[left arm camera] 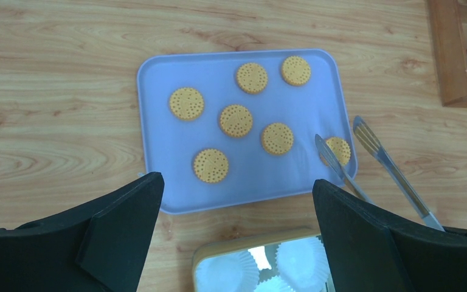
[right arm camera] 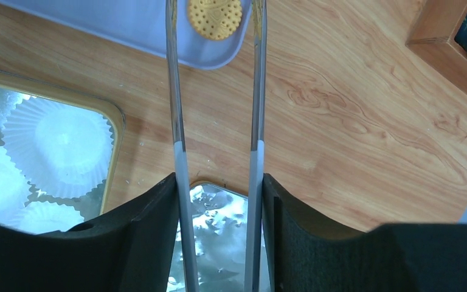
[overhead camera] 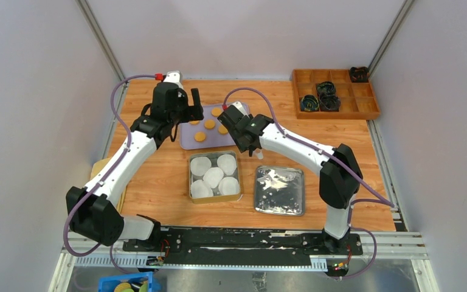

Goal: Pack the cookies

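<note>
Right jaws clamped on tongs [right arm camera: 257,91], tips straddling cookie [right arm camera: 214,17]; left jaws wide, empty, hovering above tray [left arm camera: 158,79].

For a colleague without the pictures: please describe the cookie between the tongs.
Find the lavender tray on the wooden table. This cookie lies at its corner, apart from the other six, the only one between the tips of the tongs.

There are seven cookies [left arm camera: 236,120], one blue tray [left arm camera: 158,91], five white paper cups [overhead camera: 213,177], one tin [overhead camera: 215,199], one shiny lid [overhead camera: 279,190], one pair of tongs [left arm camera: 368,139] and one wooden box [overhead camera: 334,114].
</note>
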`<state>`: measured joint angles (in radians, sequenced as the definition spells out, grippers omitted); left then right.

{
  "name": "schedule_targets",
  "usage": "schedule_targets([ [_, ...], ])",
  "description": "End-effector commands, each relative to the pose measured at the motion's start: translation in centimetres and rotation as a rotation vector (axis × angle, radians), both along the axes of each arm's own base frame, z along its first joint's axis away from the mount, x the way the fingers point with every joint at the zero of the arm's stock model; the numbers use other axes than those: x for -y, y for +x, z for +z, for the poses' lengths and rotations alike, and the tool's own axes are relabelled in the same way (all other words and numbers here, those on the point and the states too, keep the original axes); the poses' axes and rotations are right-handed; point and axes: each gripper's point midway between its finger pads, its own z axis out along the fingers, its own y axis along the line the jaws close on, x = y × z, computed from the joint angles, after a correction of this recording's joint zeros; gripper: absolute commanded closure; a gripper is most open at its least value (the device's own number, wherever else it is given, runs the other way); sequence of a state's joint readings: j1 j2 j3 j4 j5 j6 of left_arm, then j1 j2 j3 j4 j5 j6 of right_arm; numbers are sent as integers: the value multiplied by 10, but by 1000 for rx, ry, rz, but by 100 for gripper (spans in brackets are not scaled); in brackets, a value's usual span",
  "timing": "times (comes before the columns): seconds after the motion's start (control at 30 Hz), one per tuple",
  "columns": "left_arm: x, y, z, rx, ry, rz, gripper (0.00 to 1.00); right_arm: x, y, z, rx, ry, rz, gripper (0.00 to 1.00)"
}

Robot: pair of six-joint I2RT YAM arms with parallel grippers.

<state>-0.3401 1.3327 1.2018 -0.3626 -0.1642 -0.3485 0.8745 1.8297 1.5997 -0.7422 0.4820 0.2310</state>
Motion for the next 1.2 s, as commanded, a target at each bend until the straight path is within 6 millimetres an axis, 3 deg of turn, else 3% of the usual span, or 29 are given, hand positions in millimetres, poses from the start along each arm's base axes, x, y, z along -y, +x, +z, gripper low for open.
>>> schedule_targets([
  [0.0,1,-4,5,18,-2,-11,0,-12,1,-2,-16,-4,44,49],
  [0.2,0,-3,6,19,2,-6,0,-39,-6,-16,-94,89,119,49],
  [0.33,-2,-3,6,21,9,0,0,-50,-13,-13,-121,148,156,49],
  [0.6,0,-4,8,20,0,-5,0,-50,-10,-22,-134,127,157,46],
  [0.8,1,-4,9,25,-4,-7,0,-51,4,-32,-124,97,127,47],
  [1.17,-1,-4,6,22,5,-5,0,-40,14,-31,-108,29,99,50],
])
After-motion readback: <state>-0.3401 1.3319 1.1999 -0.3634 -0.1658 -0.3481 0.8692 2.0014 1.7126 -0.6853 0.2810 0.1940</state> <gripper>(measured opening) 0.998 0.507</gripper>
